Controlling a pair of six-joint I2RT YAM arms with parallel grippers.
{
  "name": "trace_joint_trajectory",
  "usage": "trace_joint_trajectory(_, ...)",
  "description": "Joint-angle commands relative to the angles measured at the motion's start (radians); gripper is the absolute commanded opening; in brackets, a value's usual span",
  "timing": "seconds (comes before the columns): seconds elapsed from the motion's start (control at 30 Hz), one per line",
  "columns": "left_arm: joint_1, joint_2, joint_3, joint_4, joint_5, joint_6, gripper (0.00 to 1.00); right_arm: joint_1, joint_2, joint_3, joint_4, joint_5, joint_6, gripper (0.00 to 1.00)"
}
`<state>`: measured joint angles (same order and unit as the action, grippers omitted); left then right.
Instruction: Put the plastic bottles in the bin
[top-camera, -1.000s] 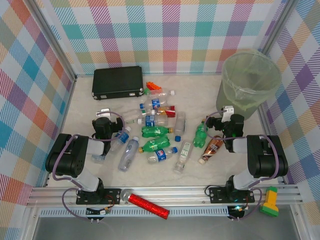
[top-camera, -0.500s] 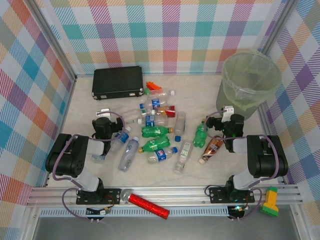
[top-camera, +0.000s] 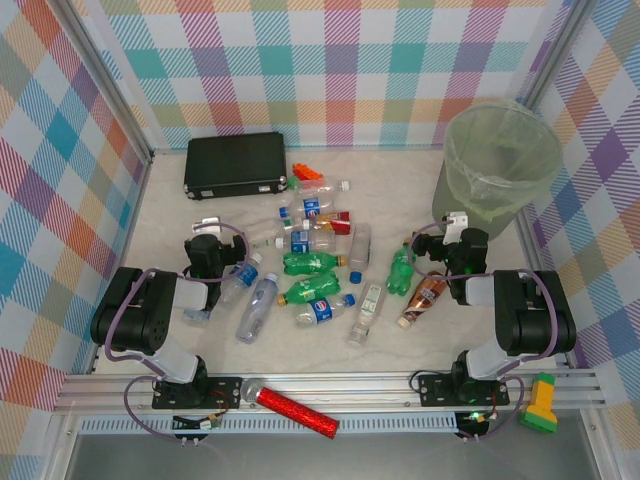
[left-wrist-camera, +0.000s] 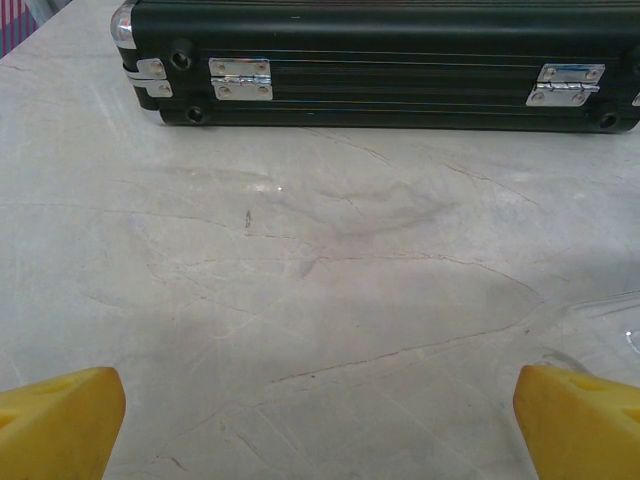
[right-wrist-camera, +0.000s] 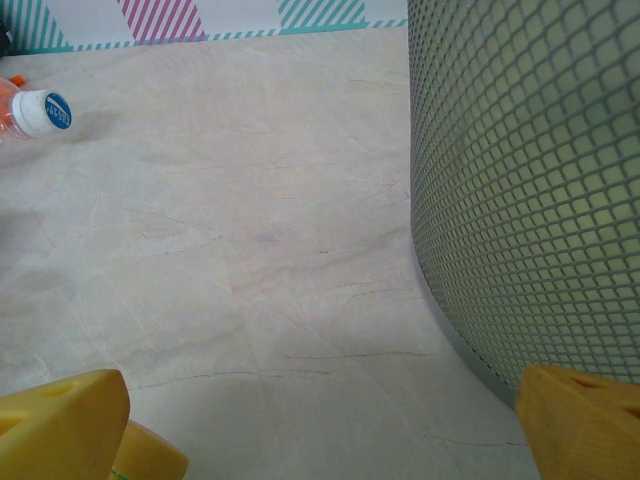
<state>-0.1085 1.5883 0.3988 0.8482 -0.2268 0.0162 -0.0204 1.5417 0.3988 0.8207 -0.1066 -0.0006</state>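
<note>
plastic bottles lie heaped in the middle of the bench, none seemingly in the bin at its far right corner, so the first pick looks pending: left tool and right tool both gape empty, and one must lower over a nearby bottle and close.

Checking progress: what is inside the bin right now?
The pale green bag lining the bin shows inside, with no bottle visible in it. The near wall hides the bottom, so that part cannot be checked. Bottles lie on the table.
</note>
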Motion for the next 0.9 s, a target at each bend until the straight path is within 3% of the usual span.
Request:
trace_joint_trajectory(0.0,0.012,-0.013,0.002,0.028,0.011,0.001,0.99,-0.001,-0.012,0.011,0.008,-0.017,0.001,0.99)
trace_joint_trajectory(0.13,0.012,-0.075,0.043,-0.095,-0.054,-0.023,1.00,0.000,-0.090,0.006,-0.054,0.014,0.016,0.99)
trace_joint_trajectory(0.3,0.010,-0.176,0.116,-0.307,-0.167,-0.063,0.99,-0.001,-0.292,-0.008,-0.245,0.061,0.044,0.99)
trace_joint_trajectory(0.4,0.010,-0.232,0.327,-0.748,-0.284,-0.226,1.00,0.000,-0.434,0.031,-0.472,0.125,0.087,0.99)
trace_joint_trajectory(0.47,0.010,-0.237,0.488,-1.010,-0.300,-0.318,1.00,0.000,-0.536,0.061,-0.617,0.160,0.148,0.99)
trace_joint_trajectory(0.53,0.011,-0.241,0.577,-1.166,-0.260,-0.385,1.00,0.000,-0.624,0.087,-0.734,0.182,0.248,0.99)
trace_joint_trajectory(0.67,0.012,-0.306,0.603,-1.234,-0.074,-0.467,0.99,-0.003,-0.788,0.154,-1.005,0.242,0.545,0.99)
trace_joint_trajectory(0.87,-0.011,-0.506,0.506,-1.137,0.223,-0.579,1.00,-0.003,-0.894,0.226,-1.175,0.062,0.570,0.99)
